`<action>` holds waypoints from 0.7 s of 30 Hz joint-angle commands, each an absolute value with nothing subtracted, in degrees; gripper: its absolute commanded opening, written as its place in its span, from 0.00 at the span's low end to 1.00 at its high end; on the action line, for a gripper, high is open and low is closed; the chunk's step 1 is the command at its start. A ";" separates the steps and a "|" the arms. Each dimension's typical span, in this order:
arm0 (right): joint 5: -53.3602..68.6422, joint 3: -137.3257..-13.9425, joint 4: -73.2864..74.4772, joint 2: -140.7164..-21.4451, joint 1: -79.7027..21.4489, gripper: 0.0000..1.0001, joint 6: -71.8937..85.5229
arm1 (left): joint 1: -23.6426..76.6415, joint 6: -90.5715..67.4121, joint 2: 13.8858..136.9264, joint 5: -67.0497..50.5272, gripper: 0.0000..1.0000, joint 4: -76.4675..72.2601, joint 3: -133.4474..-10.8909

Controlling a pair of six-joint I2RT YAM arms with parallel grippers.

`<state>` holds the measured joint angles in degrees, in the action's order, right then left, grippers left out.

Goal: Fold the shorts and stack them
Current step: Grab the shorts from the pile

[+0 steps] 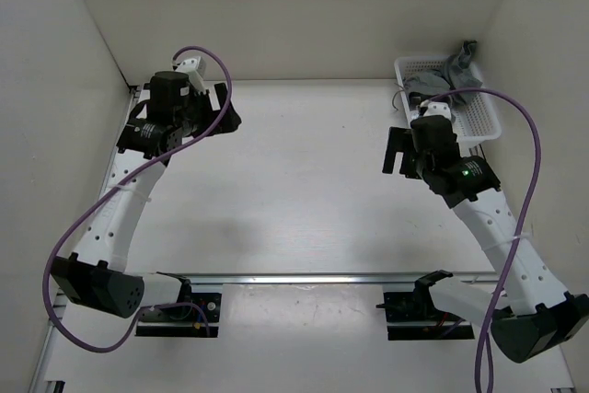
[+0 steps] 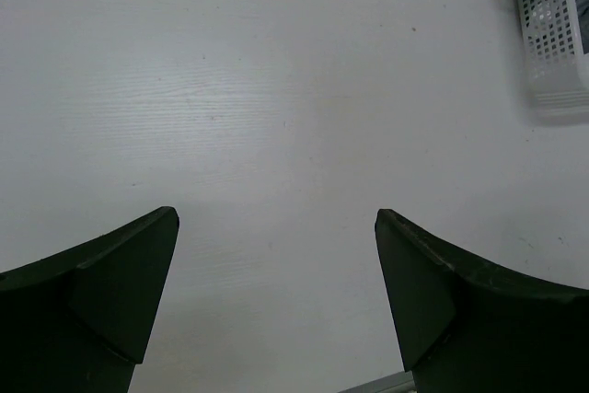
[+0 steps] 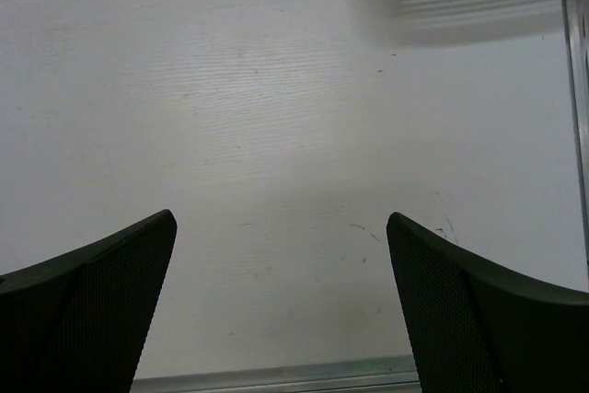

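The shorts (image 1: pixel 440 80) lie bunched up inside the white mesh basket (image 1: pixel 485 119). A grey fold of them rises over the basket's far rim toward the wall. They are not folded flat. How much of the cloth sits lower in the basket cannot be told, since the right arm's wrist covers the basket's near left corner in the overhead view.

The right claw (image 1: pixel 396 152) hangs just to the left of the basket and a little nearer the arm bases. Its fingers are spread apart, with nothing between them. Its own wrist view shows the right claw (image 3: pixel 281 218) over bare tabletop (image 3: pixel 276 89), and a pale blurred edge at the top of that picture may be the basket.

The left claw (image 1: pixel 224 108) is well apart from the basket, across the tabletop (image 1: pixel 313 163) on the far left side. Its fingers are also spread wide and hold nothing. In the left wrist view, the left claw (image 2: pixel 276 218) frames plain white surface, with the basket (image 2: pixel 552 34) at the upper right edge.
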<state>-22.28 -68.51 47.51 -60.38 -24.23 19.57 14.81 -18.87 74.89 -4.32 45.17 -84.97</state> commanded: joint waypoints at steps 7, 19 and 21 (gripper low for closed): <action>-27.17 -69.95 42.73 -63.88 -18.30 1.00 19.95 | 14.50 -17.05 72.95 -2.98 0.99 44.30 -89.21; -5.19 -109.89 46.32 -106.56 6.50 1.00 27.16 | 14.50 -20.30 78.13 -6.59 0.99 44.30 -88.07; -5.19 -115.90 47.72 -111.86 7.46 1.00 28.99 | 14.50 -20.30 78.75 -7.21 0.99 44.30 -88.07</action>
<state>-8.38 -107.85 45.74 -106.83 6.20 26.52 14.74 -19.90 78.35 -5.39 44.56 -87.18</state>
